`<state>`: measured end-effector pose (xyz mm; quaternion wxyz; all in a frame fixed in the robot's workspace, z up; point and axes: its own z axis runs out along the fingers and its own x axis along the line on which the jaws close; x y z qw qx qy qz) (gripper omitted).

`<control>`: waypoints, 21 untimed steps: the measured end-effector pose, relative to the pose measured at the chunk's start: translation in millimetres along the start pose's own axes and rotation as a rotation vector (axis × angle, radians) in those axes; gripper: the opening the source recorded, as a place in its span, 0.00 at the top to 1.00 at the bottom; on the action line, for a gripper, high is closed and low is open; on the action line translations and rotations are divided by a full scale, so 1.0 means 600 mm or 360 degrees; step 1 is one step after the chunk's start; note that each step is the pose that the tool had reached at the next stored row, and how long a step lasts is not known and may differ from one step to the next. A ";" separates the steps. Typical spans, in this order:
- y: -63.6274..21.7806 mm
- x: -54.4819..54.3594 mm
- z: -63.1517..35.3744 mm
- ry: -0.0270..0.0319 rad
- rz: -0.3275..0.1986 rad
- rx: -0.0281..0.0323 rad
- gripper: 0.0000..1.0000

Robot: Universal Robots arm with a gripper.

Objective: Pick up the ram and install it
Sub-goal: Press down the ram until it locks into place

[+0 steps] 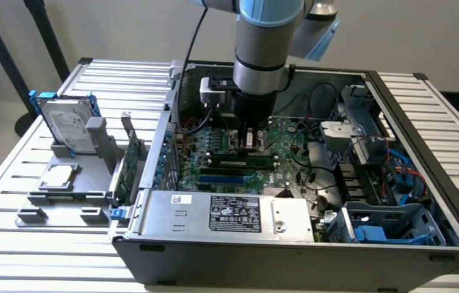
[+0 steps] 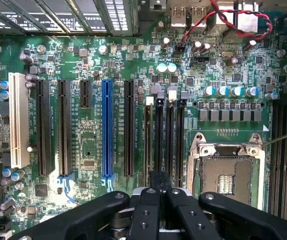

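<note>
Ram (image 1: 240, 163), single stick; pincer (image 2: 159, 182) closed.

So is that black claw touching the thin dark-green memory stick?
Cannot tell. In the wrist view the shut gripper sits close by the ram, seen edge-on; neither contact nor gap shows plainly.

Hard drive (image 1: 68, 125) beside open computer case (image 1: 295, 244)

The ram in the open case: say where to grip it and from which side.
Take the ram by the middle of its long upper edge, coming straight down, one finger on each flat face. It appears to stand on edge on the motherboard, so only that thin edge is free, and the neighbouring slots crowd the sides.
</note>
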<state>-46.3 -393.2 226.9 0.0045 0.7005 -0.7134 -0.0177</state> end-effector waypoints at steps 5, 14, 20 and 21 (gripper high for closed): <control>0.000 0.000 -0.011 -0.00018 0.0000 -0.00069 0.89; 0.001 -0.001 -0.048 -0.00013 0.0000 -0.00162 0.89; 0.001 -0.001 -0.049 -0.00013 0.0000 -0.00165 0.89; 0.001 -0.001 -0.049 -0.00013 0.0000 -0.00165 0.89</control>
